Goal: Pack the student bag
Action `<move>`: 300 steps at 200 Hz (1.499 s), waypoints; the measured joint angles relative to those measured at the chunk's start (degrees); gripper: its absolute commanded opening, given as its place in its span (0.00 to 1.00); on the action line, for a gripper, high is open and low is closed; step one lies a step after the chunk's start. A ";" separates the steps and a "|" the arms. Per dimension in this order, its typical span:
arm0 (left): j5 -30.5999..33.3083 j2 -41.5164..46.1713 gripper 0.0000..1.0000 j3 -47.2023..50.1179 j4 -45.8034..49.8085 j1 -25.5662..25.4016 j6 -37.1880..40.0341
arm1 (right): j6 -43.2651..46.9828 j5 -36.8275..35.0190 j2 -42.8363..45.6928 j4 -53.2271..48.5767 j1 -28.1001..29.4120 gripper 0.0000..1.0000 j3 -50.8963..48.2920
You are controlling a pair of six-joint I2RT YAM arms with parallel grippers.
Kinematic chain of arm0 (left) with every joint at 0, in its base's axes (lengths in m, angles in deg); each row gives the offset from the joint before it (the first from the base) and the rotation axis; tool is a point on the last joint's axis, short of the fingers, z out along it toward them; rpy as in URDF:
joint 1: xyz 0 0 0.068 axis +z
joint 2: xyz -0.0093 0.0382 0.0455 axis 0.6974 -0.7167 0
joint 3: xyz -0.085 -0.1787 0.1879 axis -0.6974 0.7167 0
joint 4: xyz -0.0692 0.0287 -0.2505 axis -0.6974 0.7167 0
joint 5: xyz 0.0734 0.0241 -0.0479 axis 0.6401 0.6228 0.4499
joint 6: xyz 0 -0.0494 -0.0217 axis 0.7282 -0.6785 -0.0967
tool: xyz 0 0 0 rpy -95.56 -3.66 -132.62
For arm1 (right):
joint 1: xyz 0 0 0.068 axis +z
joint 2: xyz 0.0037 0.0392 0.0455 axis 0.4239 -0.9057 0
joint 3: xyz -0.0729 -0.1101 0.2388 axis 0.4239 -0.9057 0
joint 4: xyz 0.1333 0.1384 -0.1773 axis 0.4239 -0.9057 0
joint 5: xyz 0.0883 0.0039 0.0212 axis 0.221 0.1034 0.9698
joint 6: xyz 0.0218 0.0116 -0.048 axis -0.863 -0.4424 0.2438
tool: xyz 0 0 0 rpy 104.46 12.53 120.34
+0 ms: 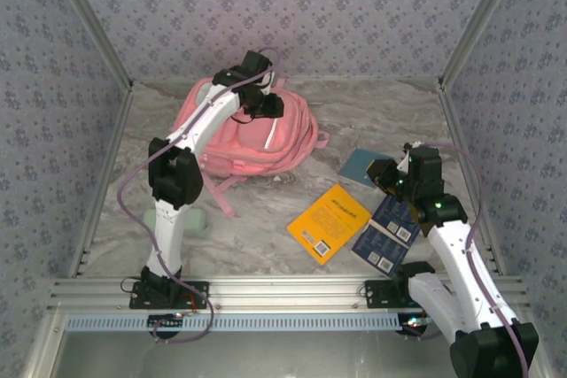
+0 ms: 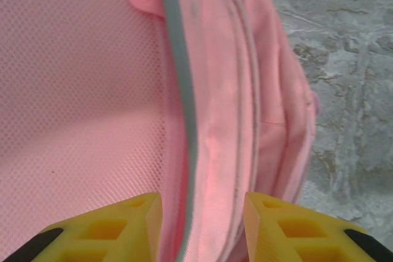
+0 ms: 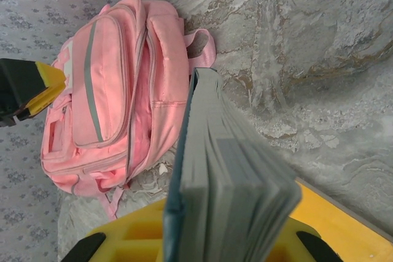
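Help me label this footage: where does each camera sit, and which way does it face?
Top external: above and behind the robot, looking down at the table; left arm and right arm show.
Left wrist: on the left arm, looking down at the bag's zip edge; left claw at bottom.
Right wrist: on the right arm, looking across the table toward the bag; right claw holds a book.
Shared: all three see the bag.

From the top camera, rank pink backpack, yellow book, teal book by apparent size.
1. pink backpack, clearly largest.
2. yellow book.
3. teal book, smallest as seen, though the right gripper hides part of it.
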 measured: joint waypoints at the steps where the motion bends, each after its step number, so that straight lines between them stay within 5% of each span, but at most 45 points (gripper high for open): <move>1: -0.02 -0.11 0.39 -0.02 0.00 0.02 0.00 | -0.02 0.11 -0.09 0.04 -0.04 0.00 -0.07; 54: -2.73 -6.54 0.31 -1.99 0.22 0.09 -0.17 | -0.22 3.32 -1.25 1.73 -1.73 0.00 -1.92; 89: -4.04 -7.76 0.00 -3.28 0.42 0.22 -0.72 | -0.72 5.16 -2.36 3.89 -1.92 0.00 -3.56; 165: -7.32 -6.05 0.00 -4.55 1.81 0.98 2.12 | -0.94 6.27 -2.64 4.37 -2.01 0.00 -4.57; 226: -15.13 7.72 0.00 -4.31 6.08 5.46 7.82 | 0.87 8.04 -3.32 4.20 -2.19 0.00 2.32; 300: -40.37 15.80 0.00 5.29 -0.70 7.65 6.71 | -3.50 15.76 -15.37 17.79 1.49 0.00 5.77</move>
